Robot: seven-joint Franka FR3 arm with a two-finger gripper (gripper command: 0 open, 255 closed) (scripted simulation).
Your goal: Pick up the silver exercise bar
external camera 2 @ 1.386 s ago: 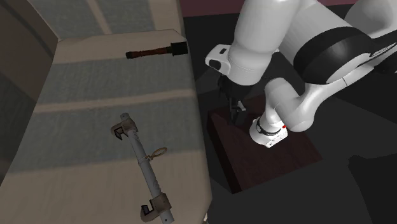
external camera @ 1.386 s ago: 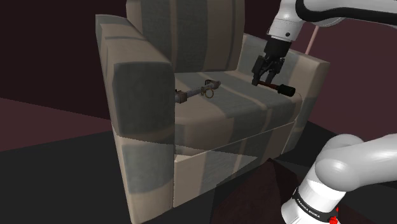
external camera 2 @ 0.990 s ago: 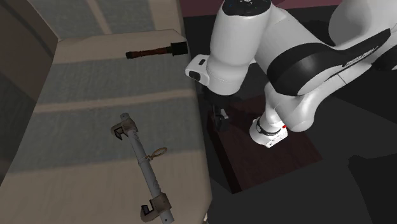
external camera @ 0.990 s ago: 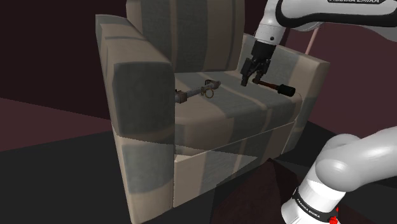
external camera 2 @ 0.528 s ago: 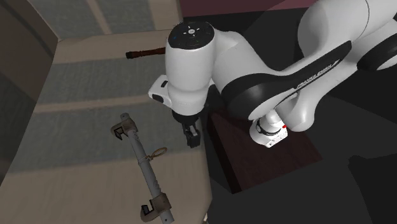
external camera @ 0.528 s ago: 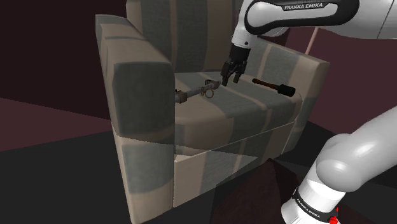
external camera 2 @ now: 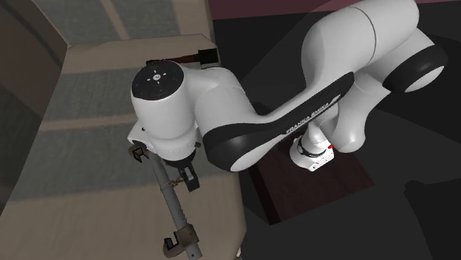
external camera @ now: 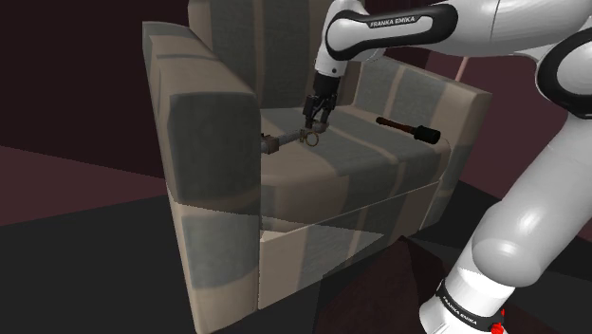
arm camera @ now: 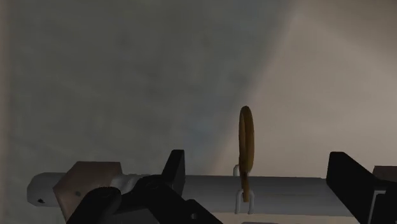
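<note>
The silver exercise bar lies on the striped armchair seat, a grey tube with brown clamps at both ends and a small brown ring at its middle. In the second exterior view the bar runs slantwise, partly hidden under the arm. My black gripper hangs just above the bar's middle, open and empty. In the wrist view the bar runs lengthwise from one finger to the other, its ring standing up between them. The gripper holds nothing.
A dark tool with a brown handle lies on the seat toward the shoulder view's right; its black head shows past the arm. A tall armrest and the backrest wall the seat. The dark stand sits beside the chair.
My gripper has swept to the shoulder view's left, from in front of the seat to above the bar's middle, and has come lower. It stays open. The bar and the tool have not moved.
</note>
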